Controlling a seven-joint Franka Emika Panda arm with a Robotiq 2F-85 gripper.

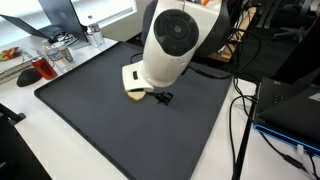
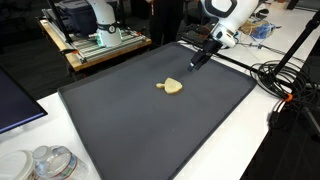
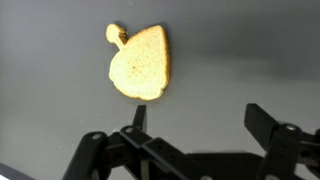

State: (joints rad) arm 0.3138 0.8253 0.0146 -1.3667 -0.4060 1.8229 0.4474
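Observation:
A flat, tan, pear-shaped piece with a small stem knob (image 3: 140,63) lies on the dark grey mat (image 2: 150,125). It shows in both exterior views (image 2: 171,86), partly hidden behind the arm in one (image 1: 132,80). My gripper (image 3: 200,118) is open and empty, hovering over bare mat. The piece lies just beyond my left fingertip and is not between the fingers. In the exterior views the gripper (image 2: 197,60) (image 1: 163,98) hangs low over the mat, near the piece.
The mat lies on a white table. Cables (image 2: 283,82) run along one side of it. Containers (image 1: 42,66) stand off the mat's corner. A cart with equipment (image 2: 95,38) stands behind. A dark box (image 1: 290,105) sits beside the mat.

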